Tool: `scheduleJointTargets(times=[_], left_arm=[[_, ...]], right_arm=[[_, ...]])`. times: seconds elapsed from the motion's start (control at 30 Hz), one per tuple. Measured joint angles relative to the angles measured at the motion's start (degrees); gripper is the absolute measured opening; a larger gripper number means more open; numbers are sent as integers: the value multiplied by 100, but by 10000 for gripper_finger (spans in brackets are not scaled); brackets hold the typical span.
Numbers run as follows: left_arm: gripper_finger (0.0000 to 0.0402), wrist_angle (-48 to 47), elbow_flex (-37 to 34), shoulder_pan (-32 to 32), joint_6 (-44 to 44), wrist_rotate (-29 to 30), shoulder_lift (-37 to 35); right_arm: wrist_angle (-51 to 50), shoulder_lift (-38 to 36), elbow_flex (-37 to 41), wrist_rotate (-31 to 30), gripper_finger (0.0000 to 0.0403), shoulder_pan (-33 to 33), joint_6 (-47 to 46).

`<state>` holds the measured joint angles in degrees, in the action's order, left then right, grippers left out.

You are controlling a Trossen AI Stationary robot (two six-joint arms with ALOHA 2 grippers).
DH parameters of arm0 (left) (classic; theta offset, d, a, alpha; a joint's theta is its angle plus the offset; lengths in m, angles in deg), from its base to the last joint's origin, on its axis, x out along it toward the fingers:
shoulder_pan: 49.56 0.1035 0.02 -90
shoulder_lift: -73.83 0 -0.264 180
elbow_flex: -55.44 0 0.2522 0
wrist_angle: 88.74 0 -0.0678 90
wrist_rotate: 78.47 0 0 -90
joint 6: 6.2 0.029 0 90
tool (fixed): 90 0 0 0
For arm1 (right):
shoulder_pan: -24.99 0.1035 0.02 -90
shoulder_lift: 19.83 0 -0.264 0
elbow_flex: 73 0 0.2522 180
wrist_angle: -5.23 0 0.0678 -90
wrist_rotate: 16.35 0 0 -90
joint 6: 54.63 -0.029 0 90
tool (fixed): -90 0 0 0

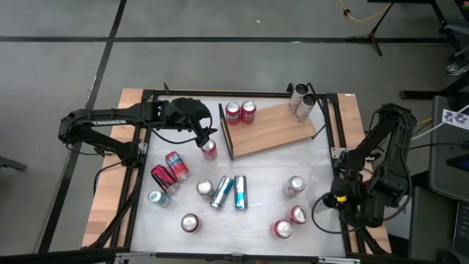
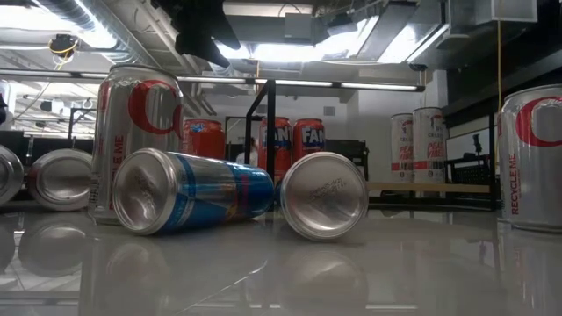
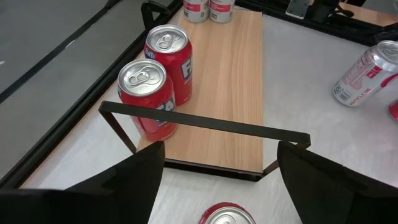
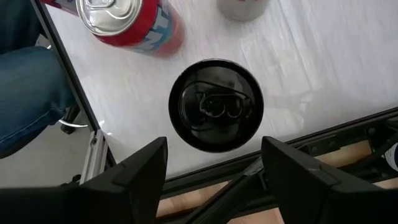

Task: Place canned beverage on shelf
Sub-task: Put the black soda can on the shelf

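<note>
While the left gripper (image 1: 207, 139) hangs over a red can (image 1: 209, 149) standing just off the railed short end of the shelf (image 1: 272, 128), its fingers (image 3: 124, 186) stand spread well above that can's top, not touching it. From the table's middle, this can sits at about eleven o'clock. The shelf lies slantwise toward twelve to one o'clock, with two red cans (image 1: 240, 112) upright on it just behind the dark rail (image 3: 205, 123) and two pale cans (image 1: 301, 100) at its far end.

The right gripper (image 4: 214, 165) waits at the table's edge near four o'clock, jaws spread and empty, above a black round disc (image 4: 216, 106), with a red can (image 4: 127, 22) standing close by.

Loose cans crowd the white table (image 1: 264, 176): two blue ones (image 1: 231, 192) lying flat around six o'clock, two red ones (image 1: 170, 171) lying at nine o'clock, others toward four and five o'clock.
</note>
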<state>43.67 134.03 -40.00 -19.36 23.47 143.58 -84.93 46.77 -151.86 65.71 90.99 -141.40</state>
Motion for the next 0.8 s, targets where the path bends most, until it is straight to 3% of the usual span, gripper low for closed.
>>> scheduleJointTargets(times=[0.8], left_arm=[[302,0,0,0,-24,1,0]], right_arm=[[-168,0,0,4,250,0,-149]])
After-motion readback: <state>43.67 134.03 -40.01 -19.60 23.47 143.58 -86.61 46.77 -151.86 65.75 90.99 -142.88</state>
